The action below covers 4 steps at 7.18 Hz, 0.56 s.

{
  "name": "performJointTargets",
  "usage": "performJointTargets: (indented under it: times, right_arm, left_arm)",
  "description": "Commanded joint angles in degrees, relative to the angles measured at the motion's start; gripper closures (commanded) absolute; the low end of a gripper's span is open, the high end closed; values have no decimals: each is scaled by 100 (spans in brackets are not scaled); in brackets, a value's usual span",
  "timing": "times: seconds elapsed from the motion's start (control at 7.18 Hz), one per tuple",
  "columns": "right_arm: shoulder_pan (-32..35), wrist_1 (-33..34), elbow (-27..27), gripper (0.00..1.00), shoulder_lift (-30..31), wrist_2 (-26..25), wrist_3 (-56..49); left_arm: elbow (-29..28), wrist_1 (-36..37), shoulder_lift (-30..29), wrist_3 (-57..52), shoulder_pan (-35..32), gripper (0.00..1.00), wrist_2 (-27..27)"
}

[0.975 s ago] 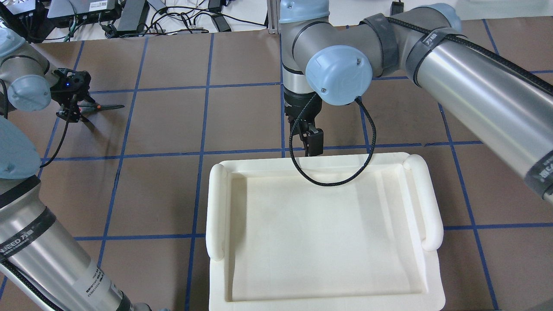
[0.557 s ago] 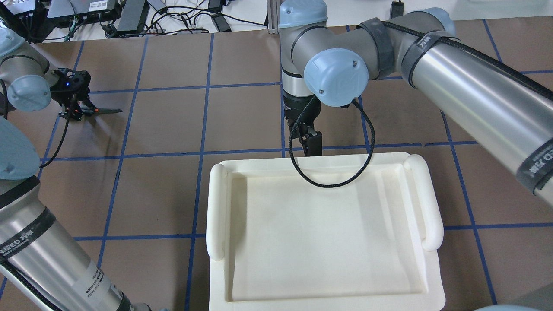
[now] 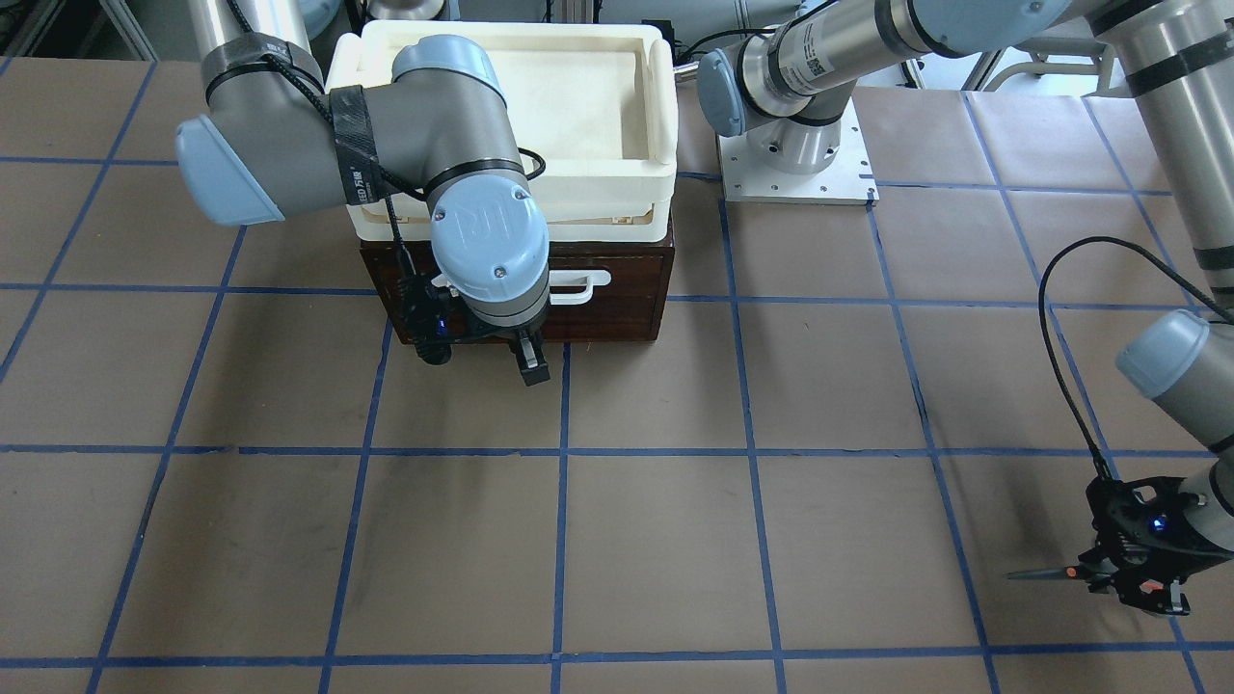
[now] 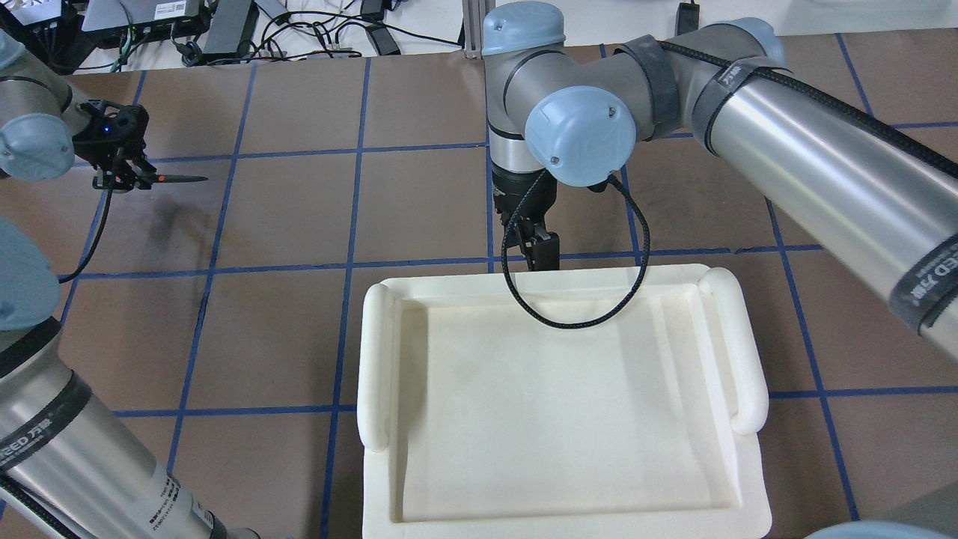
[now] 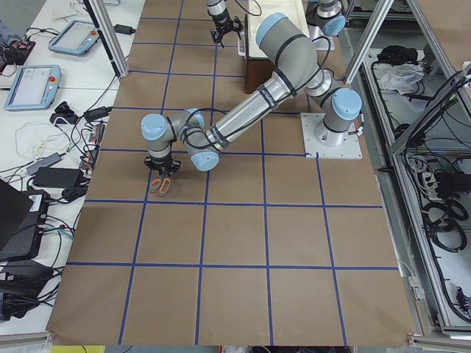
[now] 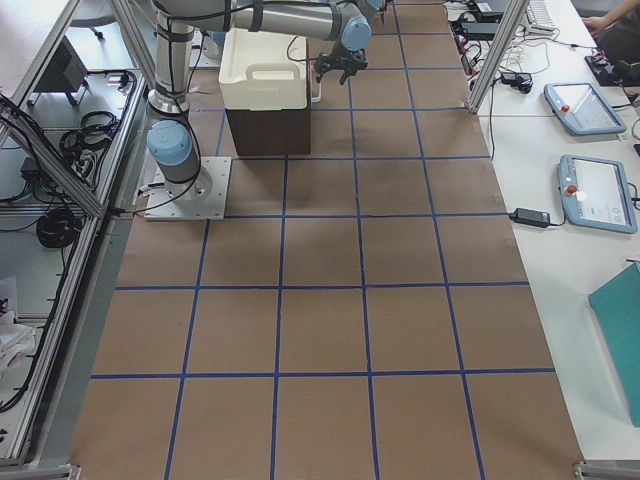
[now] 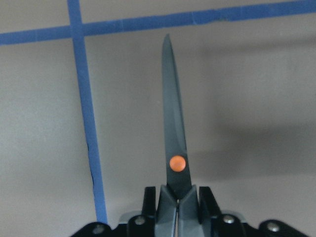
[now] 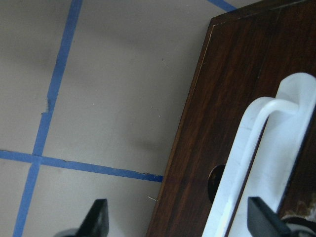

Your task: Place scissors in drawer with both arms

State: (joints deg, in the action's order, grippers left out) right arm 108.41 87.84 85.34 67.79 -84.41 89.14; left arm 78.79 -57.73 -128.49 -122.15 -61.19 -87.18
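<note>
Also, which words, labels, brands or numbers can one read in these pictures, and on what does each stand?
"EED 万": left strap on the left arm; first letters and last sign unclear.
"EED 万": right strap on the right arm; likewise unclear.
Raised logo on the right arm's blue cap: perhaps "UR", unsure.
White label on the left arm: too small to read.
Code sticker, same arm: too small.
Scissors, drawer, tray: no text seen.
</note>
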Motion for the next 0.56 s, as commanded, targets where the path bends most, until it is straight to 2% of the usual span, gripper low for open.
performJointTargets:
  times: [0.0,0.28,0.42]
  right_arm:
    - [-4,-30,1,0,-46,13,25]
    - [4,-30,1,0,-64,21,306]
    - [4,-39,1,0,-99,21,306]
  left_arm:
    - [381,-124,498,304,-50,100,200]
    - [567,-727,1094,804,-313,100,280]
    - [576,-1348,1480,1164,-454,100,297]
